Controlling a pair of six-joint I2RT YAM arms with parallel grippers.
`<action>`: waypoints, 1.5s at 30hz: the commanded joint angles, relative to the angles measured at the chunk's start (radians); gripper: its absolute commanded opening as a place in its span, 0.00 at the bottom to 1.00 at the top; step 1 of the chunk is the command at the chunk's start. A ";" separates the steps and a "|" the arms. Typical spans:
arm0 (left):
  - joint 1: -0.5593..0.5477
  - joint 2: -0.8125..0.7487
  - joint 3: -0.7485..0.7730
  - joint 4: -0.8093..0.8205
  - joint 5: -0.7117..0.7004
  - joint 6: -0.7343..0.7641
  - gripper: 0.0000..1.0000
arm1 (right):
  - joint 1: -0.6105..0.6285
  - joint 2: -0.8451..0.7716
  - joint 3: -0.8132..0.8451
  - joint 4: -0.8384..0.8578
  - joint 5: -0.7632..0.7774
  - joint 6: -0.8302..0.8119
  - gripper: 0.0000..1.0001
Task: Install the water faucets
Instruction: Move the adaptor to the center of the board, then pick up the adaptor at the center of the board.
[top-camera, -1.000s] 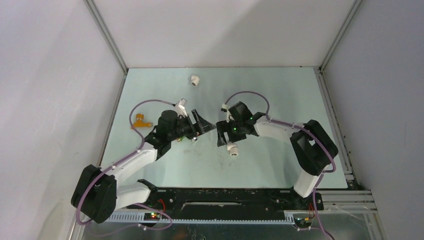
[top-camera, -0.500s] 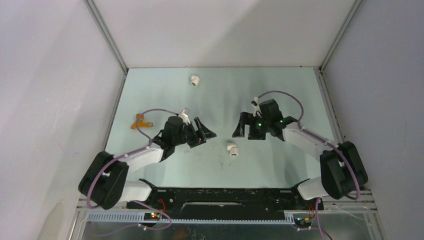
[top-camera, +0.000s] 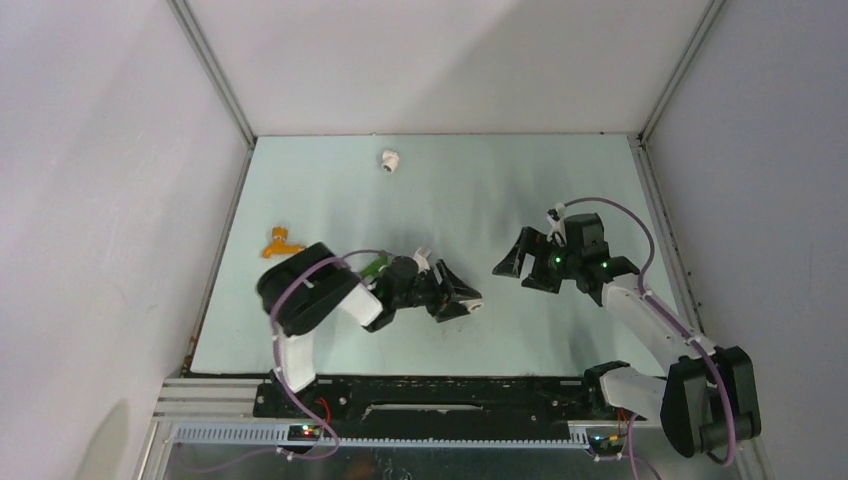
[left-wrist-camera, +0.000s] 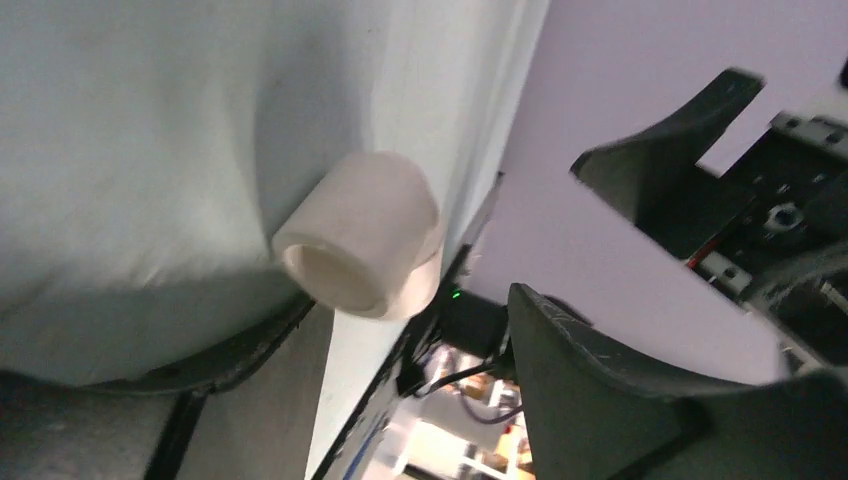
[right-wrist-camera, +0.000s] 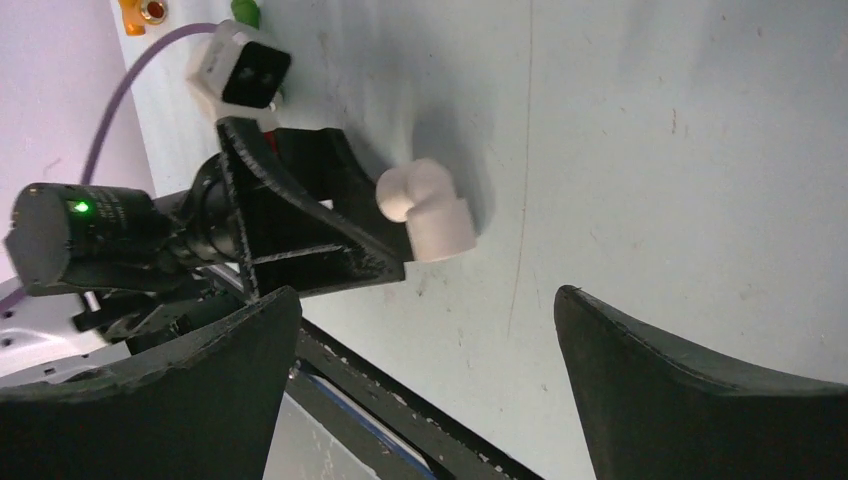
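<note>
Jaws of the left hand (top-camera: 458, 296) stand apart around a white elbow fitting (left-wrist-camera: 360, 235) lying on the counter (top-camera: 440, 190), the right hand (top-camera: 515, 265) hangs wide open just beyond, and farther back the green faucet (top-camera: 372, 267) and the orange faucet (top-camera: 280, 243) lie by the left arm.

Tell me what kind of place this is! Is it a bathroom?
Probably a robot test booth, not a bathroom: a left arm and a right arm bolted to a table, blank walls, and loose plastic parts, like an orange faucet and a white elbow.
</note>
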 joint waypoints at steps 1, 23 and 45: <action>-0.052 0.183 0.054 0.455 -0.030 -0.276 0.67 | -0.018 -0.061 -0.029 -0.034 -0.019 0.009 1.00; -0.025 -0.187 0.244 -0.766 -0.238 0.455 0.80 | -0.036 0.047 -0.109 0.122 -0.067 0.117 0.94; 0.098 0.281 0.773 -0.746 0.204 0.706 0.66 | -0.158 0.308 -0.107 0.425 -0.167 0.234 0.53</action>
